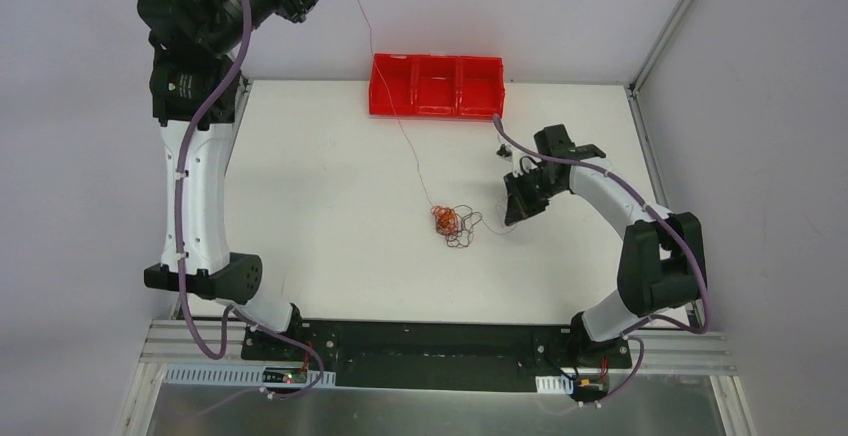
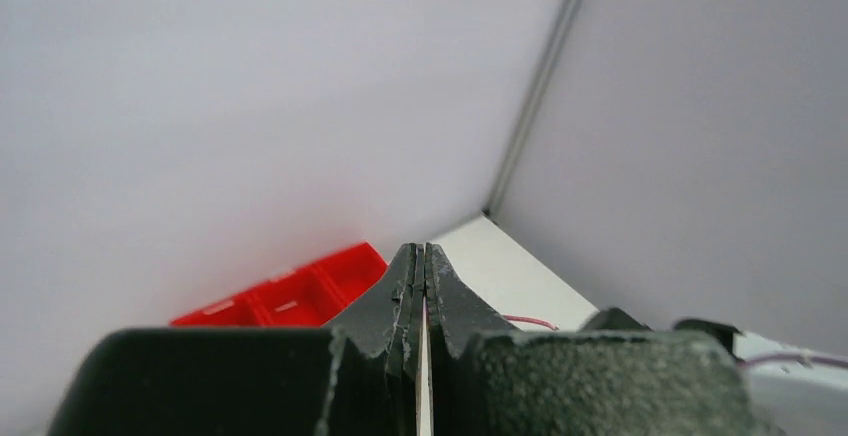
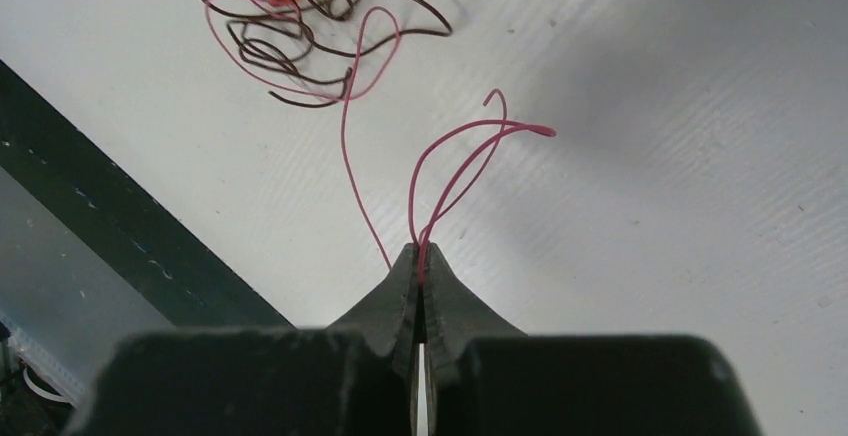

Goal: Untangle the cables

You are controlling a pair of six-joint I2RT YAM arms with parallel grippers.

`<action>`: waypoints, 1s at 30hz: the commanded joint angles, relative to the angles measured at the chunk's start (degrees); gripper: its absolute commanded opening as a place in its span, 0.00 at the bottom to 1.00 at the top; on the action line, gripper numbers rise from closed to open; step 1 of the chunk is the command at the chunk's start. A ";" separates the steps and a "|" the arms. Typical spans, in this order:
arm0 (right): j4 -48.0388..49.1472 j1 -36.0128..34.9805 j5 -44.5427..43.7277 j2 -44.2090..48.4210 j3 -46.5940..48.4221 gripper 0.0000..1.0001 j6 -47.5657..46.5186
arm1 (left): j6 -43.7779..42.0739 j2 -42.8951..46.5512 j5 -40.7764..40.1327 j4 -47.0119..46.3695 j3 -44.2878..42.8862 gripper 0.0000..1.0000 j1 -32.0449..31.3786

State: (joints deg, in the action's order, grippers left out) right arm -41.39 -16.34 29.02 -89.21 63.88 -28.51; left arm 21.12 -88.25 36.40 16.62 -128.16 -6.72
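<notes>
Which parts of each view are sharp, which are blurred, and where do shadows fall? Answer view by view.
Top external: even light, all sharp, though the thin wire rising from the tangle barely resolves. Left wrist: left tool blurred close up, red bin soft. Right wrist: pink wire crisp, right tool blurred, soft shadow upper right on the table.

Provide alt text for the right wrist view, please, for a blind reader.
The right hand is shut on a thin pink wire that runs to a loose tangle of brown, pink and orange wires on the white table.
</notes>
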 commanded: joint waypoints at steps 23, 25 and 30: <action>-26.92 25.80 7.95 1.15 18.61 0.00 -16.34 | -18.31 12.08 -22.36 0.91 18.92 0.00 12.66; -26.48 25.29 8.81 1.46 17.67 0.00 -15.59 | -17.44 10.24 -20.63 0.12 17.33 0.00 12.73; -25.50 24.86 11.39 1.55 17.08 0.00 -13.32 | -11.75 4.55 -15.26 -2.96 11.09 0.00 12.68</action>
State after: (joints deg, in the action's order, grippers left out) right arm -64.90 8.80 35.70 -88.25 81.21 -42.81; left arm 4.23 -80.97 14.79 19.97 -111.15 5.72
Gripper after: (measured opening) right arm 0.005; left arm 0.006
